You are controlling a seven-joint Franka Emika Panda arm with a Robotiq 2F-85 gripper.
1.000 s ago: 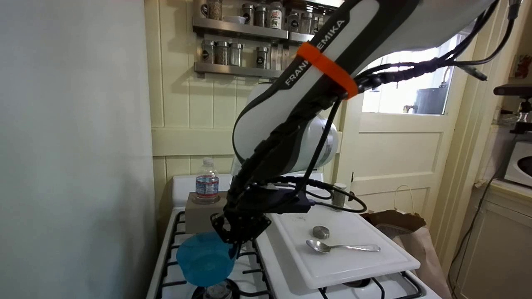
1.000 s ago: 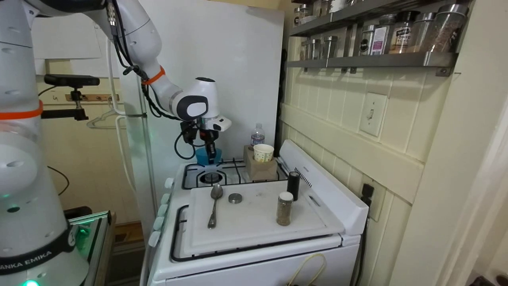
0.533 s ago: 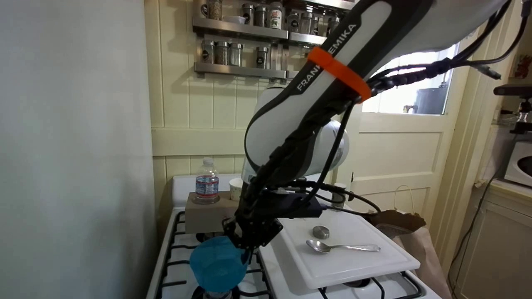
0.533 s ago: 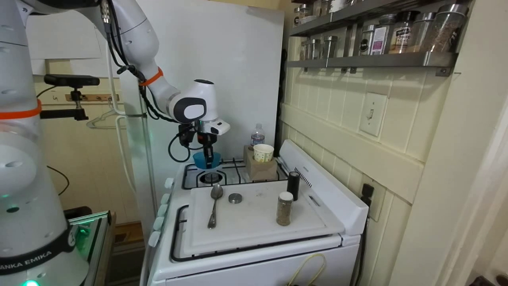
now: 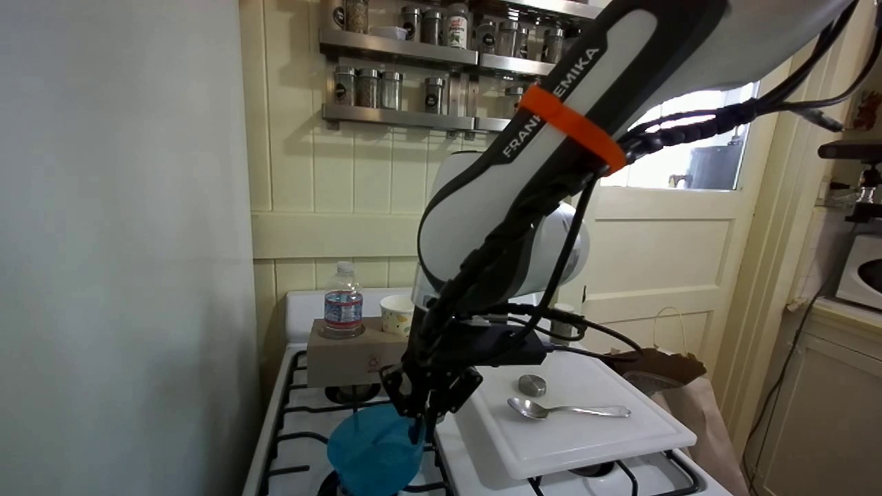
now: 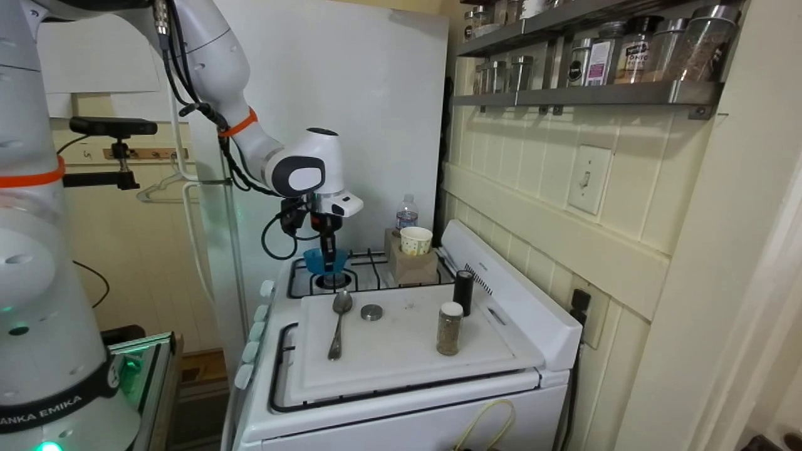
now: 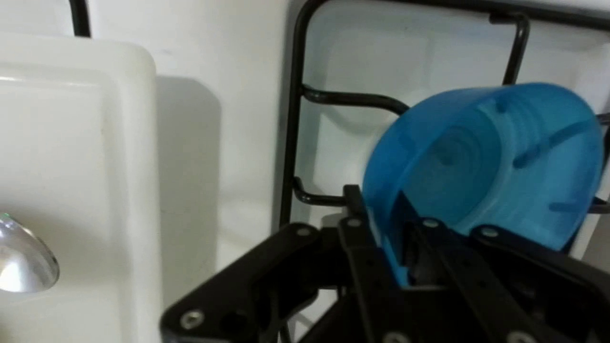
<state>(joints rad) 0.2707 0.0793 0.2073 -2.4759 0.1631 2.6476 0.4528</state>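
Note:
A blue translucent bowl (image 5: 372, 451) is tilted low over the stove grate in both exterior views. It also shows in an exterior view (image 6: 313, 262), just above and behind the round burner (image 6: 334, 280). My gripper (image 5: 423, 432) points down at the bowl's edge. In the wrist view the gripper (image 7: 376, 197) has one finger outside and one inside the bowl's wall (image 7: 395, 143), and is starting to open. The bowl looks empty inside. Whether its underside touches the grate is hard to tell.
A white board (image 6: 388, 357) on the stove holds a spoon (image 6: 338, 326), a metal lid (image 6: 371, 312), a spice jar (image 6: 448, 329) and a black cylinder (image 6: 463, 292). A cardboard box (image 6: 411, 270) bears a bottle (image 6: 406, 217) and a paper cup (image 6: 416, 241). A tall pale panel (image 6: 351, 113) stands behind.
The gripper and the bowl have moved down towards the grate, and rightward in one exterior view. The paper cup has come into sight from behind the arm there.

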